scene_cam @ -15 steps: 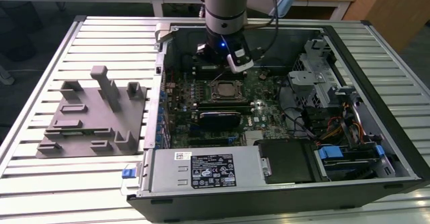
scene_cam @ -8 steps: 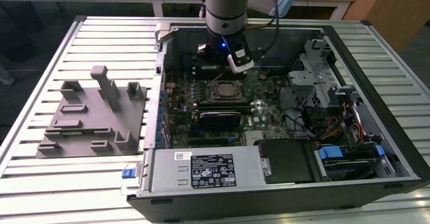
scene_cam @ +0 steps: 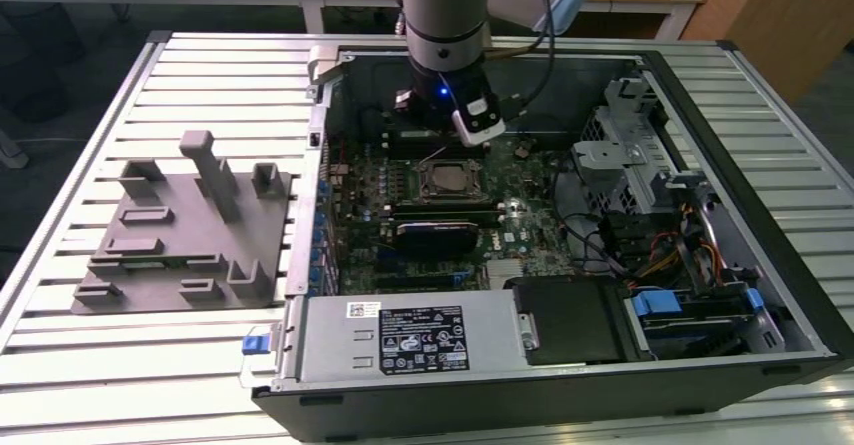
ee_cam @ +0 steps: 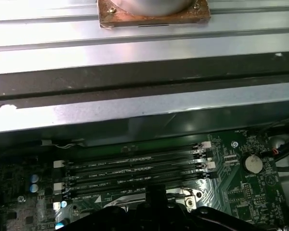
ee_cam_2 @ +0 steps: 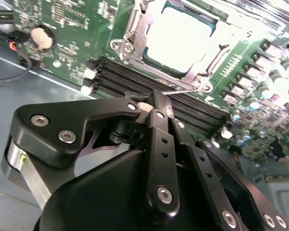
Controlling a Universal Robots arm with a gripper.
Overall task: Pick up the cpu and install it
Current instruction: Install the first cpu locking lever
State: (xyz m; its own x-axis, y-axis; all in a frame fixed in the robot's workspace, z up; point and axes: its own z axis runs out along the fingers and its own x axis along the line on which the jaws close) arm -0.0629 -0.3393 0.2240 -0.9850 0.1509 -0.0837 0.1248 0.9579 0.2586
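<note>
The cpu [ee_cam_2: 180, 36] already sits in its socket [ee_cam_2: 135, 36] on the motherboard [scene_cam: 501, 215]. At its twelve o'clock in the exterior view hangs the gripper [ee_cam_2: 156, 98], clenched on nothing. Placing looks finished; I judge fastening the socket's frame remains.

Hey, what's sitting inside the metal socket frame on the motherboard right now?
The cpu lies flat inside the socket frame, shiny silver top up; it shows in the exterior view too. The gripper hangs shut and empty above the memory slots beside it. The contacts underneath are covered.
</note>
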